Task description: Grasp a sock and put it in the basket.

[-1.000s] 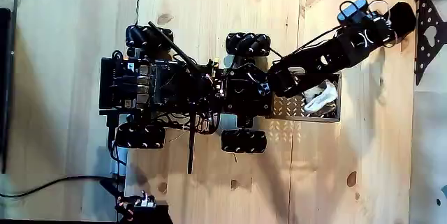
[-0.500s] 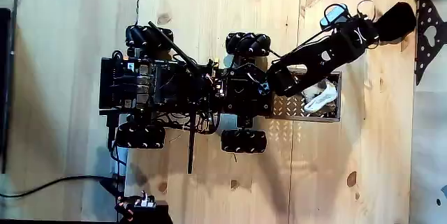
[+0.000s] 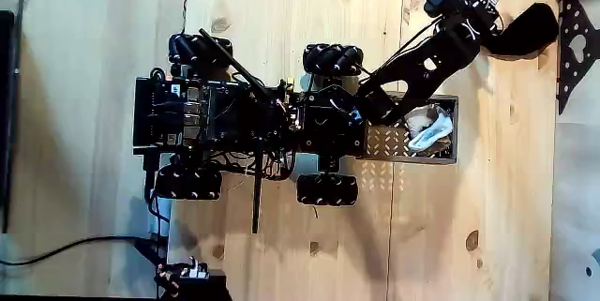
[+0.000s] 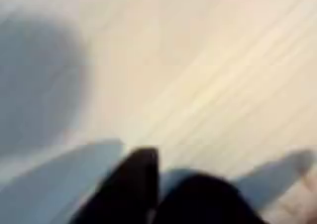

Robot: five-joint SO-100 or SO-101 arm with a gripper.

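Note:
In the fixed view the arm reaches from the wheeled robot toward the upper right, and its gripper (image 3: 500,27) is part open beside the black sock (image 3: 527,30). The sock lies to the gripper's right, on the wooden table. The grey mesh basket (image 3: 386,142) sits at the robot's right end, below and left of the gripper, with a white sock (image 3: 431,130) lying in it. The wrist view is blurred; dark shapes, probably the sock (image 4: 149,189), rise from its lower edge over pale wood.
The black robot base (image 3: 244,118) with its wheels takes up the table's middle. A black perforated plate (image 3: 574,52) stands at the right edge, close to the sock. A cable (image 3: 75,245) and a small device (image 3: 187,273) lie at the lower left.
The arm has swung to the left, away from the basket's right end. The black sock has stayed in place and looks larger.

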